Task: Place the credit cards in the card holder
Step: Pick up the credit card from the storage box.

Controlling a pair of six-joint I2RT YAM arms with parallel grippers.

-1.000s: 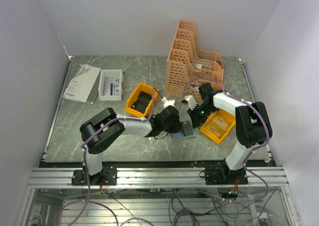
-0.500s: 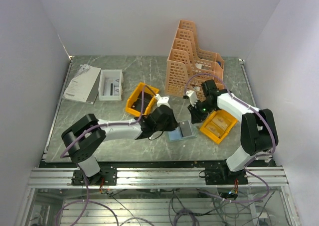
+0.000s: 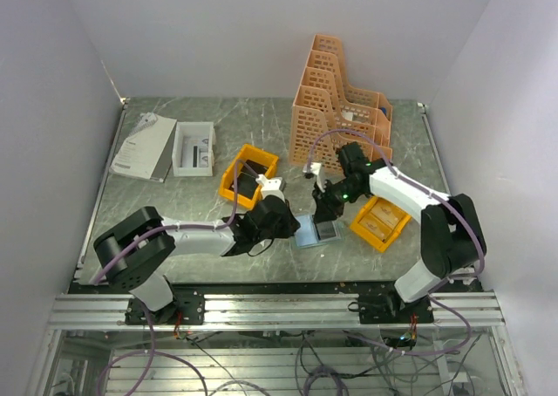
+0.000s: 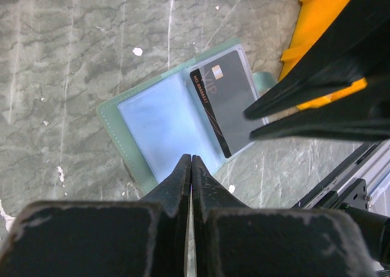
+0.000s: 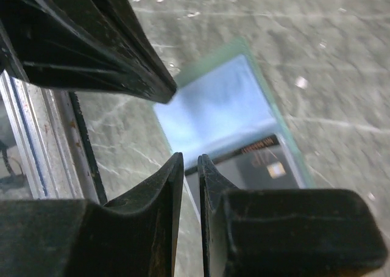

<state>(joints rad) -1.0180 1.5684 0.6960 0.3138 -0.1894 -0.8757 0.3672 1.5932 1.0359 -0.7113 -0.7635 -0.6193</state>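
since a second ago your right arm has risen and shifted a little left over the card holder point(image 4: 155, 127). your left arm has drawn back toward the bench's near edge, and the holder now lies open and flat. it sits near the middle of that near edge, just left of the bin. a dark card point(image 4: 224, 97) already fills its right-hand sleeve, and the left sleeve looks empty. the left gripper point(image 4: 191, 161) is pinched fully closed on nothing, tips at the holder's near rim. the right gripper point(image 5: 190, 161) hovers over the dark card, jaws a narrow slit apart with nothing between them. you look to be between cards. next, i'd say, fetch one of the credit cards point(image 3: 377, 221) from the bin while the left pins the holder against sliding.
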